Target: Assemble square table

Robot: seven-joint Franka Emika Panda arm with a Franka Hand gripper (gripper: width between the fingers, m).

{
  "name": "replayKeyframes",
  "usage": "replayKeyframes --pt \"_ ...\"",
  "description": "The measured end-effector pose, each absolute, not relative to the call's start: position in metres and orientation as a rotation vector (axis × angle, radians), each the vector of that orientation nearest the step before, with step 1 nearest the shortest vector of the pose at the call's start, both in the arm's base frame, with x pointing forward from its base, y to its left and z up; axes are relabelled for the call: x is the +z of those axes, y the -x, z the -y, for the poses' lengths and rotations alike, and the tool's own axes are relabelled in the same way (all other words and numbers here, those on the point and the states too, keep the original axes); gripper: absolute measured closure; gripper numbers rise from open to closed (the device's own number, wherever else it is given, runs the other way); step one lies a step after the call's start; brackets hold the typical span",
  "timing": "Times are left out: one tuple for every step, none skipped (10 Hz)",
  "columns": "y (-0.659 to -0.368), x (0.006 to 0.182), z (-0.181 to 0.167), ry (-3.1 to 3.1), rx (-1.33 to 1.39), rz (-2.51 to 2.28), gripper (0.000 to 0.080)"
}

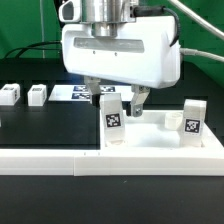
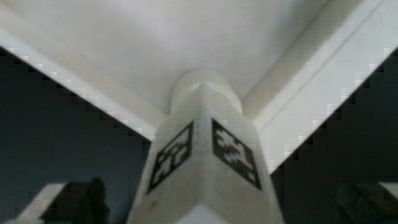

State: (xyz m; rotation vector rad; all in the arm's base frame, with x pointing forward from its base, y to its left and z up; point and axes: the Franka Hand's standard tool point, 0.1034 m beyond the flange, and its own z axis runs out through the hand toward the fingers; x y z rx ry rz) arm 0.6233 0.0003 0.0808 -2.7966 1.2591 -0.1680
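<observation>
The hand (image 1: 117,104) is held open directly above an upright leg block (image 1: 113,120). Its fingers (image 1: 95,97) are spread to either side of the block's top, and a gap is seen on each side, so nothing is gripped. In the wrist view the same leg block (image 2: 199,160) is seen standing in an inner corner of the square table slab (image 2: 160,40), where two rim walls meet. Whether it is fully seated in its socket cannot be told.

The slab (image 1: 160,138) lies underside up on the table (image 1: 50,125), and a second leg block (image 1: 192,120) stands upright on it toward the exterior view's right. Two loose leg blocks (image 1: 10,96) are left well apart on the exterior view's left, with the marker board (image 1: 72,93) behind. The L-shaped rail (image 1: 50,160) is laid along the slab's near edge.

The step in hand is judged to be the fitting of this leg. If more tightening is needed, the block should be regripped squarely at its middle and turned without being tilted. Otherwise the hand should be raised straight up, so that the block is not brushed sideways.
</observation>
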Motion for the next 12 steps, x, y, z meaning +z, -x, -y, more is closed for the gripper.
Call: replayKeyframes --pt "-0.622 0.081 0.001 2.865 -0.174 -1.092 0.015" --pt "-0.614 0.082 0.006 2.9 -0.153 -0.9 0.015" --pt "-0.607 0.085 0.006 2.921 -0.086 -0.738 0.015" --pt "-0.602 0.083 0.003 2.942 -0.033 -0.554 0.015" --pt "-0.601 0.082 0.003 2.957 -0.036 -0.456 0.015" --pt "-0.601 0.082 0.005 2.988 -0.045 -0.294 0.015" --pt "-0.601 0.082 0.005 2.995 -0.049 -0.231 0.015" --pt "-0.6 0.081 0.005 2.992 -0.047 -0.255 0.015" --pt "-0.601 0.081 0.004 2.991 -0.041 -0.258 0.015" --pt "-0.606 0.08 0.0 2.987 -0.032 -0.261 0.015" --pt "-0.609 0.076 -0.006 2.983 -0.026 -0.29 0.015" --pt "-0.609 0.073 -0.008 2.98 -0.02 -0.302 0.015"
